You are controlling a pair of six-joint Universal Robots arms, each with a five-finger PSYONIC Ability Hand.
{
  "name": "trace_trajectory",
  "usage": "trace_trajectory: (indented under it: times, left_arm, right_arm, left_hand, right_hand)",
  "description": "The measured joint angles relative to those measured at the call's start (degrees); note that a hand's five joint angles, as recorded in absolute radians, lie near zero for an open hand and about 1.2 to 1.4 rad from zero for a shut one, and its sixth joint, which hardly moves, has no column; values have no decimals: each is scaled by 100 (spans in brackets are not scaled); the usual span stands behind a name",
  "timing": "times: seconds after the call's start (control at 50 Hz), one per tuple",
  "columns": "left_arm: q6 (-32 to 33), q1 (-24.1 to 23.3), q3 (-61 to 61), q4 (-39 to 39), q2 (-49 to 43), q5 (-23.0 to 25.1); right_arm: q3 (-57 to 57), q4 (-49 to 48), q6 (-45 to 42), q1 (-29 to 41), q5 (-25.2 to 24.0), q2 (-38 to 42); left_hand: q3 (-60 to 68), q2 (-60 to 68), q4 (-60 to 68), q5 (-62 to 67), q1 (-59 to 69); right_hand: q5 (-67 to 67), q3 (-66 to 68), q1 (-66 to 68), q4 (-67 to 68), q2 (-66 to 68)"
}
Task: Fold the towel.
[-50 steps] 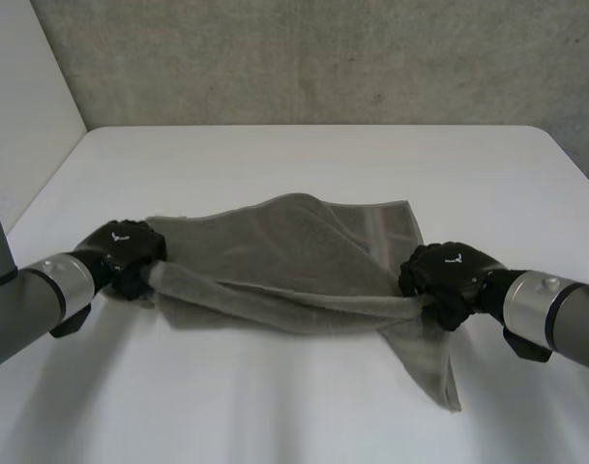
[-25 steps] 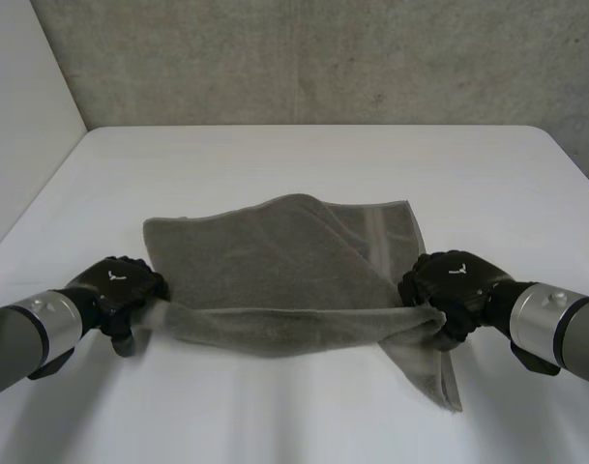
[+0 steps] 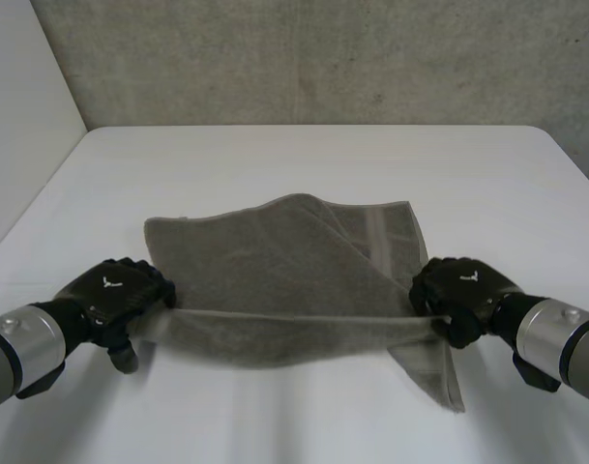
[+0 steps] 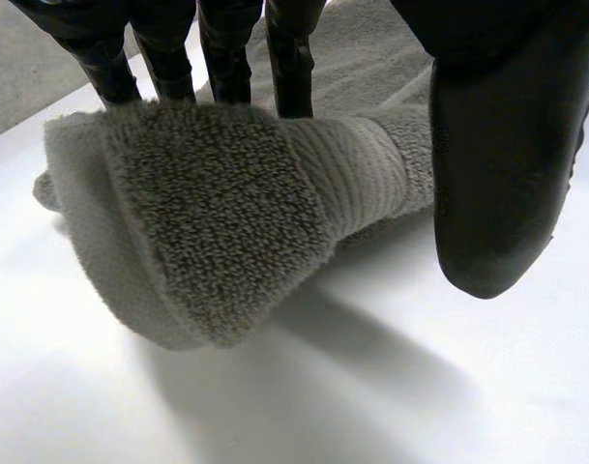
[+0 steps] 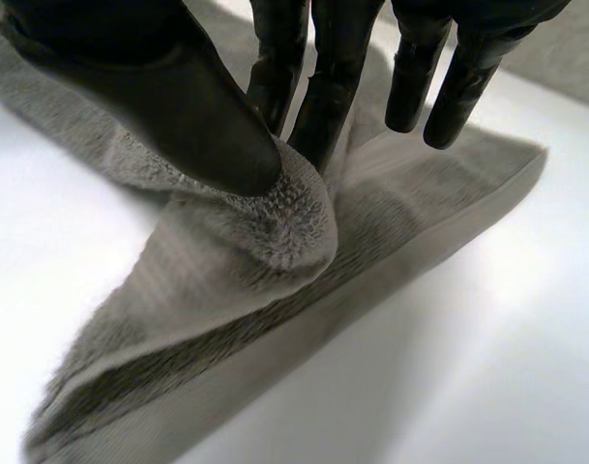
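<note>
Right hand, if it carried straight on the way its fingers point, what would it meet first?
The towel that the right hand pinches; beyond that, probably more towel lying on the table.

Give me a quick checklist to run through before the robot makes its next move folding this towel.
1. Left robot hand holds the towel's near left corner: ok.
2. Right robot hand pinches the near edge, thumb on cloth: ok.
3. Near edge raised and taut between both hands: ok.
4. Far part lying smooth on the table: not ok, a diagonal fold crosses it.
5. Right-side corner gathered up: not ok, a tail trails on the table by the right robot hand.
</note>
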Motion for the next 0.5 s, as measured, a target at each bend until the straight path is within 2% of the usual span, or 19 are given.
trace_trajectory:
  times: [0.2,0.3,0.5]
  left_arm:
    - [-245,-44,75,12,200,-5]
    - [-306,21,119,-4,315,-9]
    - [-568,13,143,43,309,-4]
  right_arm:
    - [-133,-709,70,-78,187,-119]
    - [-87,-734,65,-53,200,-92]
    - [33,-693,53,-28,130,-120]
  left_hand:
    - [0,-636,0,-599,-474]
    - [0,-1012,0,-962,-912]
    - [0,-1043,0,-985,-912]
  right_hand:
    - [0,0,6,0,1]
    - [0,0,8,0,1]
    - [0,0,12,0,5]
